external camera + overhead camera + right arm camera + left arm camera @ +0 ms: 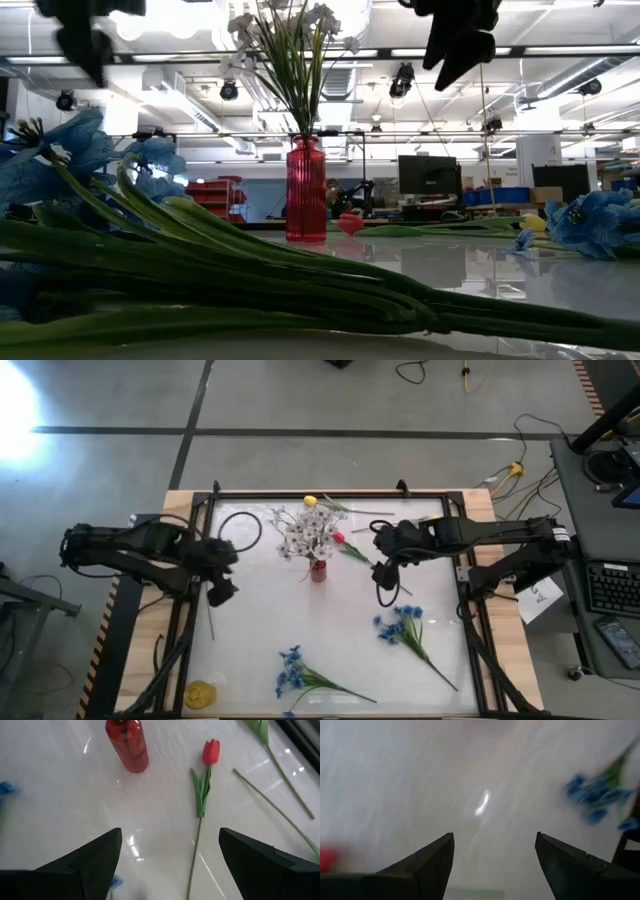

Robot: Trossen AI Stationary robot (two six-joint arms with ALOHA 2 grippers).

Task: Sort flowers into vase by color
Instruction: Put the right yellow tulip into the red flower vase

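Note:
A red ribbed vase (318,570) (305,190) (127,745) stands near the table's middle with a white blossom spray (303,534) in it. A red-pink tulip (352,548) (201,790) lies flat to its right. A yellow tulip (311,502) lies near the far edge. Two blue bunches lie on the table, one at right (405,625), one near the near edge (296,671) (120,240). My right gripper (384,582) (170,855) hangs open above the tulip's stem. My left gripper (221,592) (494,855) is open over bare table, left of the vase.
A yellow blob (199,694) sits on the table's near left corner. A black cable loop (238,528) sticks out from my left arm. Loose green stems (272,802) lie near the far right. A black frame (330,494) rims the white tabletop.

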